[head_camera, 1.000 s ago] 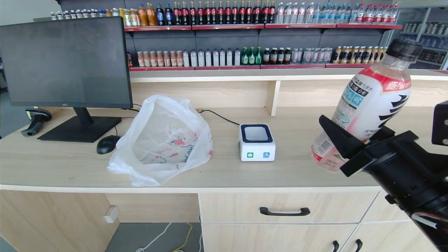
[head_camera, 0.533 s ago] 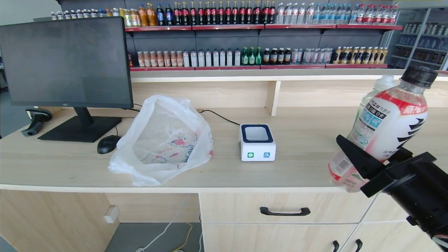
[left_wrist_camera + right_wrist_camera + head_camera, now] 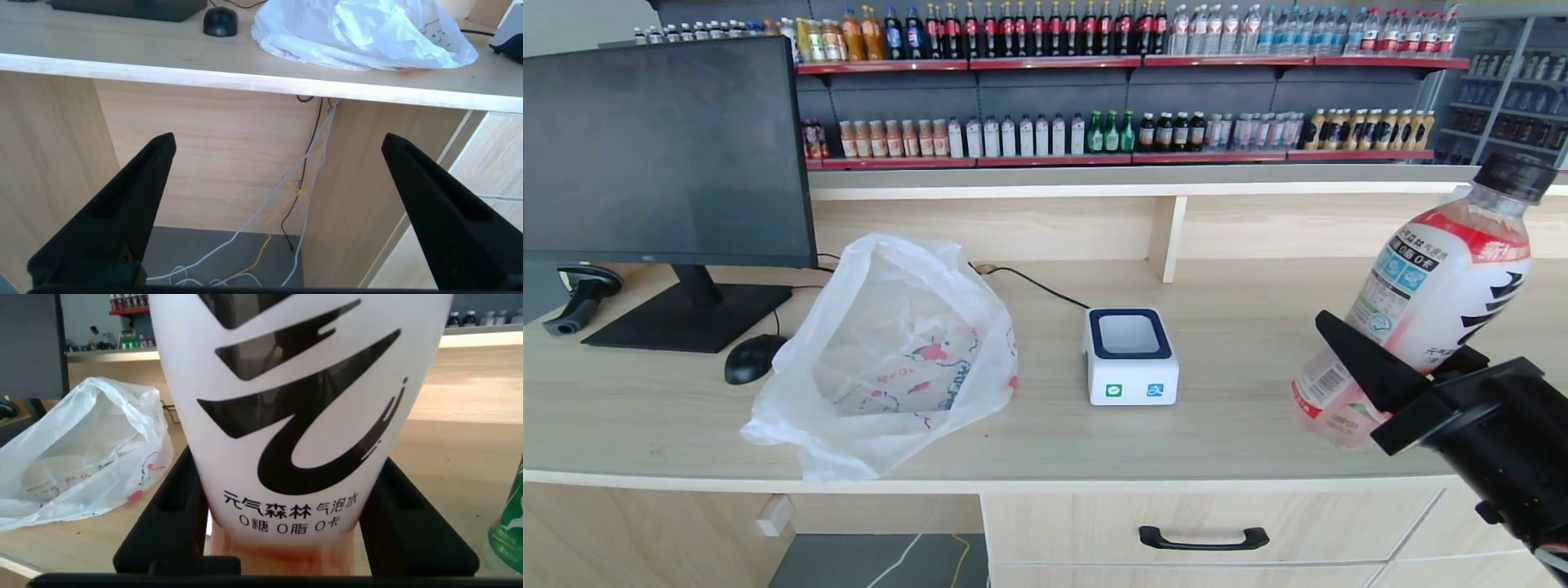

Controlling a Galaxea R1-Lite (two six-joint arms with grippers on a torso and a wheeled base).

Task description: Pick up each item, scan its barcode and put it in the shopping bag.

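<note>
I judged us to be in the scanning step: the bottle (image 3: 1421, 310) was already picked up, but it had reached neither the scanner (image 3: 1131, 357) nor the bag (image 3: 890, 343). The right jaws were pinching the bottle low on its body, one on each side. From the right wrist camera I could see the label wedged squarely between them. The right arm (image 3: 1494, 441) came in from the robot's right, near the front edge of the bench (image 3: 1241, 327). It held the bottle tilted, with the cap up and leaning away to the right and the base lower. The bottle looked to be clear of the bench top and sat well to the right of the scanner. The barcode (image 3: 1327, 380) showed near the base, facing roughly toward the scanner's side. As I read it, the next move called for carrying the bottle leftward over the scanner and turning the wrist until that barcode faced the window on top. After that it could go into the bag, which lay slumped with its mouth open just left of the scanner. The left jaws were spread wide and empty, hanging low below the bench's front edge and facing the panel beneath it.
</note>
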